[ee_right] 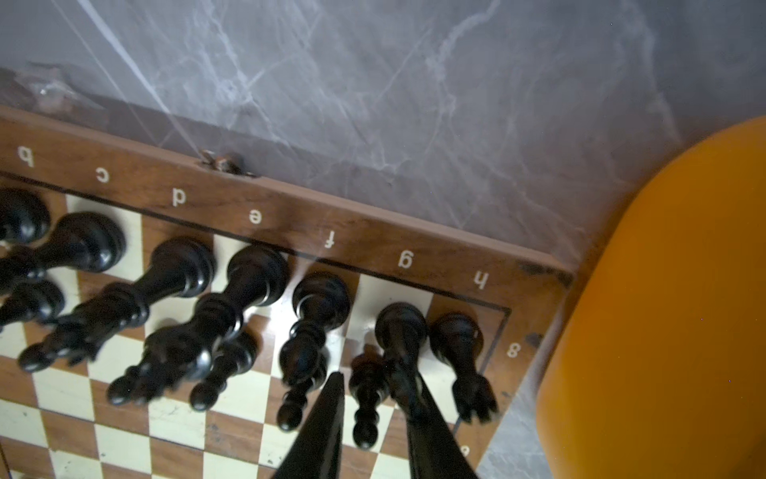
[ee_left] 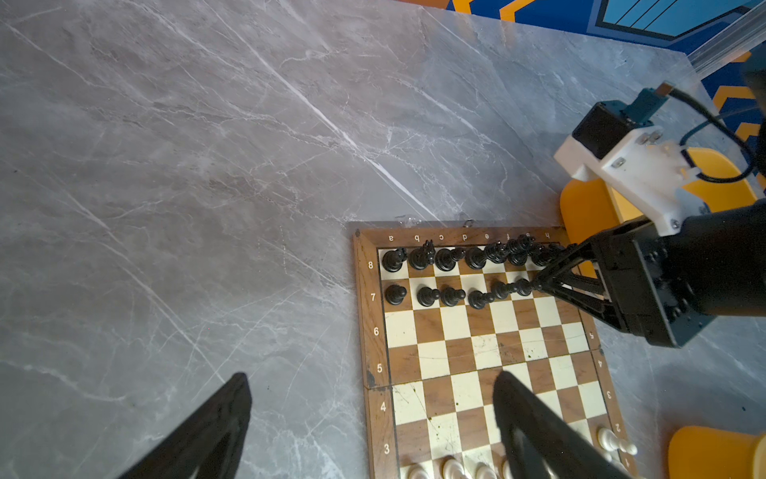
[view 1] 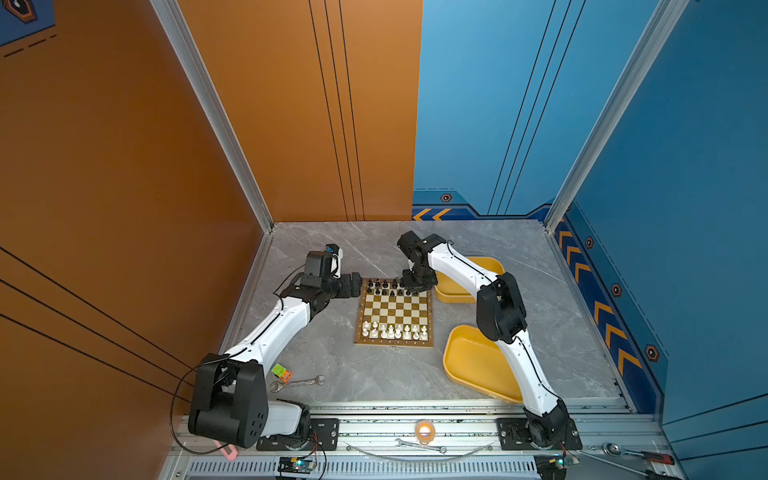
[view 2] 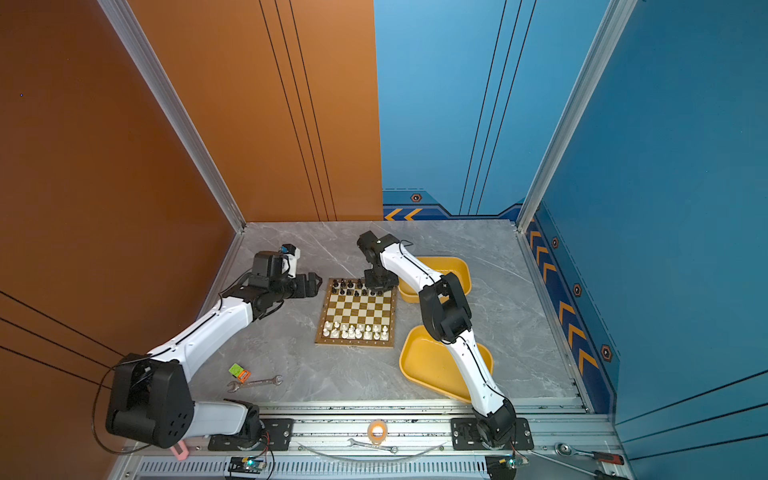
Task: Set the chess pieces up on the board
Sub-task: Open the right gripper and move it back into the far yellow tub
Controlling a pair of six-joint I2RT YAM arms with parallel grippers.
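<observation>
The board (ee_left: 481,356) looks like smooth wood; the black chess pieces (ee_right: 182,265) are shiny; the bench (ee_left: 166,166) looks like grey marble; the trays (view 1: 469,365) are yellow plastic.

Black chess pieces (view 1: 384,286) line the far 2 rows of the board (view 1: 394,309); white pieces (view 1: 395,331) the near 2.
</observation>
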